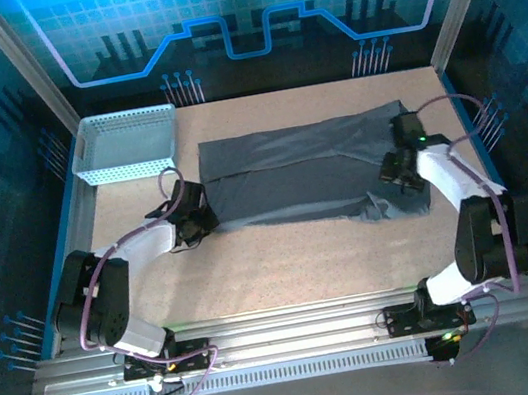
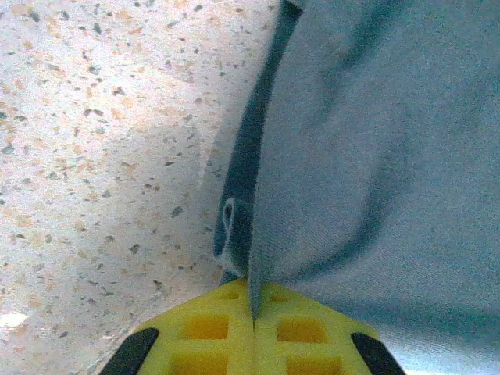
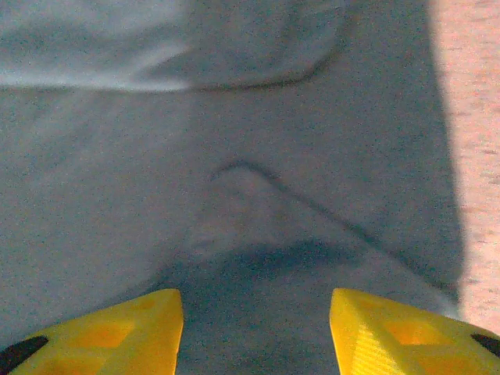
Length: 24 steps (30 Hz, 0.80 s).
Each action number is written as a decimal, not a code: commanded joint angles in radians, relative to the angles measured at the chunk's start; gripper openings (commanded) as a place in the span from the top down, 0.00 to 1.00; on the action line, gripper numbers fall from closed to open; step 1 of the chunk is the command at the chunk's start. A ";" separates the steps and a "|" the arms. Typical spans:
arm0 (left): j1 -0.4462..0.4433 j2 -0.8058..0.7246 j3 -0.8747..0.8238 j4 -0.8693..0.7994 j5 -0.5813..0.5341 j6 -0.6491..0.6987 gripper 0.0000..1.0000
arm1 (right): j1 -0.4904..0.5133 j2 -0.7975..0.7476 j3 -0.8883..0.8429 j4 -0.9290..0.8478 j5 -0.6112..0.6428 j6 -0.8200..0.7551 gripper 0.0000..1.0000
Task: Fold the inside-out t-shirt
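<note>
The inside-out t-shirt (image 1: pixel 311 174), dark grey, lies spread across the middle of the table, folded lengthwise into a wide band. My left gripper (image 1: pixel 194 217) sits at its left edge, and its yellow pads (image 2: pixel 205 324) are shut on a pinch of the t-shirt (image 2: pixel 375 156). My right gripper (image 1: pixel 396 170) hovers over the right end of the cloth. Its yellow fingers (image 3: pixel 117 332) stand apart with the t-shirt (image 3: pixel 234 219) lying flat beneath them and nothing gripped.
A light blue mesh basket (image 1: pixel 125 145) stands at the back left of the speckled table (image 1: pixel 285 265). Blue walls and metal posts frame the workspace. Bare tabletop runs along the front between the shirt and the arm bases.
</note>
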State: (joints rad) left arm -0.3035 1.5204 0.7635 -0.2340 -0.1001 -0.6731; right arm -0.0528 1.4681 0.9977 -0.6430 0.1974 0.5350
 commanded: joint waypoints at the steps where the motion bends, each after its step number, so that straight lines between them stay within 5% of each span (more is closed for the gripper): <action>1: 0.006 -0.023 -0.020 -0.015 -0.023 0.024 1.00 | -0.103 -0.007 -0.067 0.015 -0.104 -0.019 0.46; 14: 0.036 -0.026 -0.042 -0.004 -0.010 0.030 1.00 | -0.077 0.184 -0.037 0.070 -0.116 0.016 0.46; 24: 0.105 -0.039 -0.032 -0.039 0.002 0.080 1.00 | 0.227 0.080 -0.113 -0.015 -0.023 0.130 0.44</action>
State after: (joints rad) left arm -0.2214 1.5032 0.7303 -0.2317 -0.1001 -0.6380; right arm 0.0948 1.6100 0.9081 -0.5907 0.1284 0.5991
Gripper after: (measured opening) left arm 0.054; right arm 0.557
